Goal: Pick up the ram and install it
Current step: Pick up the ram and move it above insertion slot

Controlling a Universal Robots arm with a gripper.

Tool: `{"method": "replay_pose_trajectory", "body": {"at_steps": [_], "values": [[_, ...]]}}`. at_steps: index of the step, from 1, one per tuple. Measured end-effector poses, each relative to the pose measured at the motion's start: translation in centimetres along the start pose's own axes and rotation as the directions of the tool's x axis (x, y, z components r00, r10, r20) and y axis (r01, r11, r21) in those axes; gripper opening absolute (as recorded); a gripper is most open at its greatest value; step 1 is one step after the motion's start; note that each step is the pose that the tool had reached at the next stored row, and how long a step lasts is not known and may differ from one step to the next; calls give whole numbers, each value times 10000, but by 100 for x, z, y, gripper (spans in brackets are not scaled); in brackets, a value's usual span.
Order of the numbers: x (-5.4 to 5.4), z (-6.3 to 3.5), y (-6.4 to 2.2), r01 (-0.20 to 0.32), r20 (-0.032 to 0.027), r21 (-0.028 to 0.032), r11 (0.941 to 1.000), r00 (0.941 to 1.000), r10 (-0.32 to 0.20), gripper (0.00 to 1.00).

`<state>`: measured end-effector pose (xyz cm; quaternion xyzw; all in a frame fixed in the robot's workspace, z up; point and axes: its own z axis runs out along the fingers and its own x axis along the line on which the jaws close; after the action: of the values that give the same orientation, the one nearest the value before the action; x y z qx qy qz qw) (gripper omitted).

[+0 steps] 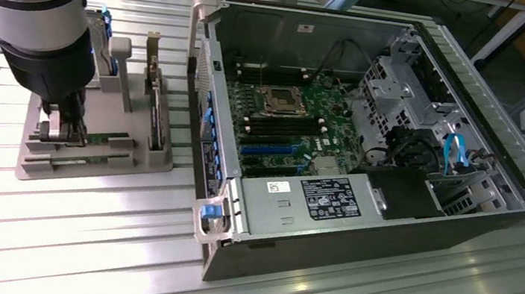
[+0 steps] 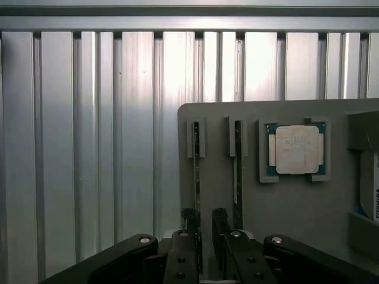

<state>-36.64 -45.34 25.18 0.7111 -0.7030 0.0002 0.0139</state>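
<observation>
Two ram sticks stand on edge in slots of a grey holder (image 2: 296,213). One ram stick (image 2: 196,171) runs down into the gap between my fingers, close against one fingertip (image 2: 189,216). The second ram stick (image 2: 238,171) lies just outside the other finger. My gripper (image 2: 205,218) is open, with a gap showing between its pads. In the exterior view the gripper (image 1: 59,131) hangs low over the holder (image 1: 89,167), at that view's left. The open computer case (image 1: 365,129) lies to the right, with its green motherboard (image 1: 286,120) and dark memory slots (image 1: 270,127) showing.
A square silver processor chip (image 2: 296,149) sits in a recess of the holder beside the sticks. A boxed part with a label (image 2: 370,183) stands at the holder's edge, and an upright card (image 1: 154,96) stands on the holder. Ribbed aluminium table (image 1: 80,245) surrounds holder and case.
</observation>
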Motion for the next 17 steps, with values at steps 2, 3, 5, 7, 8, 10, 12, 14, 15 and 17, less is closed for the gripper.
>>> {"method": "replay_pose_trajectory", "body": {"at_steps": [2, 3, 5, 7, 8, 10, 12, 14, 15, 17], "values": [[0, 0, 0, 0, 0, 0, 10000, 10000, 0, 25], [0, 0, 0, 0, 0, -1, 10000, 10000, 0, 25], [0, 6, 0, 0, 12, 0, 10000, 10000, 0, 25], [0, 22, 0, 0, 25, 5, 10000, 10000, 0, 25], [1, 32, -1, 1, 28, 5, 10000, 10000, -1, 25], [2, 56, -1, 1, 30, 6, 10000, 10000, -1, 25], [3, 88, -2, 1, 30, 6, 10000, 10000, -1, 25], [4, 121, -2, 1, 29, 5, 10000, 10000, -1, 25], [4, 135, -3, 1, 30, 5, 10000, 10000, -1, 25], [3, 161, -3, 1, 29, 5, 10000, 10000, -1, 25]]}}
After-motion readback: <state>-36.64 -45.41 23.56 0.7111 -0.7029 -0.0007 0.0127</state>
